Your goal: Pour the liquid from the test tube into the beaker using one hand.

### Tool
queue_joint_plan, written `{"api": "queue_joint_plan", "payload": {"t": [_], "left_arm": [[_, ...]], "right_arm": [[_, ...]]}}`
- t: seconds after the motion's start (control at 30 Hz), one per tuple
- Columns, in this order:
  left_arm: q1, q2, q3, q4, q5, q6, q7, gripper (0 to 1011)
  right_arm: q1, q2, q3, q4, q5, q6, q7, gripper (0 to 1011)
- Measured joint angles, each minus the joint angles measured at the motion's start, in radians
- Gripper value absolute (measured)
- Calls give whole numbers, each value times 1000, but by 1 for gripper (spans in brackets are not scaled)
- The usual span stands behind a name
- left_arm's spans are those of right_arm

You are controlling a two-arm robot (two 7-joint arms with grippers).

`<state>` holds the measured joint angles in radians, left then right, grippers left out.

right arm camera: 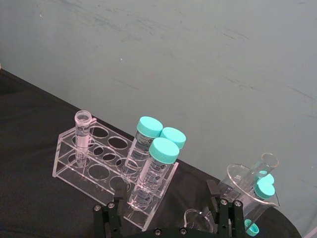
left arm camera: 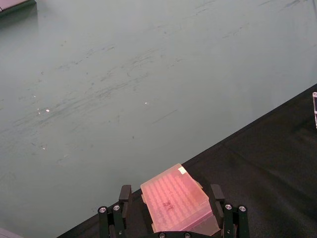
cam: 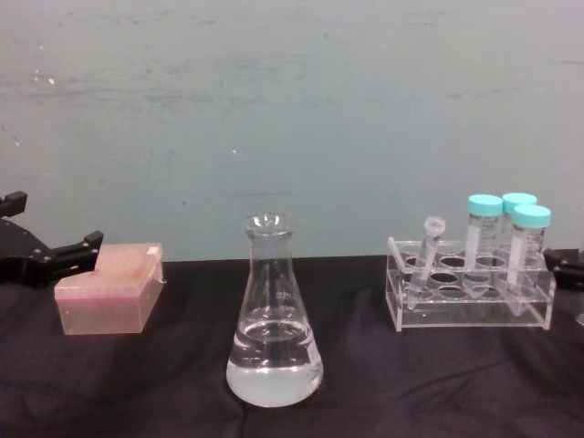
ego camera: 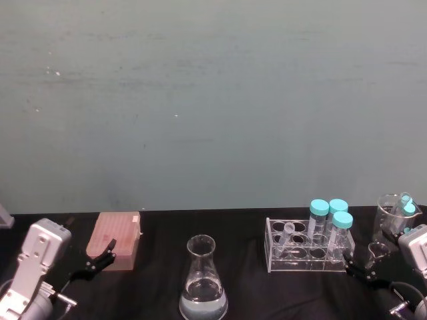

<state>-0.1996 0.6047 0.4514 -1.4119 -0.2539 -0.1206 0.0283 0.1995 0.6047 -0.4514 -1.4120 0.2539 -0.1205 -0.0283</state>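
The test tube (ego camera: 288,231) (right arm camera: 82,132) (cam: 429,245) stands slightly tilted in a back corner hole of the clear rack (ego camera: 275,245), capped; I cannot tell how much liquid it holds. The beaker (ego camera: 203,279) (cam: 272,319), a conical flask, stands at the table's front centre with clear liquid (cam: 272,372) filling its base. My right gripper (ego camera: 357,270) (right arm camera: 166,192) hovers open just in front of the rack's right end, holding nothing. My left gripper (ego camera: 100,259) (left arm camera: 170,206) is open near the pink box, far left of the flask.
A pink lidded box (ego camera: 117,240) (cam: 108,290) lies at the left. Three teal-capped tubes (ego camera: 331,217) fill the rack's right end. A glass beaker (ego camera: 395,217) holding a teal-capped tube and a small glass vessel (ego camera: 378,253) sit at the far right. A wall backs the black table.
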Motion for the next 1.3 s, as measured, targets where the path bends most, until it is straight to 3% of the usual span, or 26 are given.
{"api": "queue_joint_plan", "payload": {"t": [0.4,0.8,1.3], "left_arm": [[0,0,0,0,0,0,0,1000],[0,0,0,0,0,0,0,1000],[0,0,0,0,0,0,0,1000]], "right_arm": [[0,0,0,0,0,0,0,1003],[9,-35,9,13,-52,-11,13,1003],[63,-73,8,71,-99,-48,88,1003]]}}
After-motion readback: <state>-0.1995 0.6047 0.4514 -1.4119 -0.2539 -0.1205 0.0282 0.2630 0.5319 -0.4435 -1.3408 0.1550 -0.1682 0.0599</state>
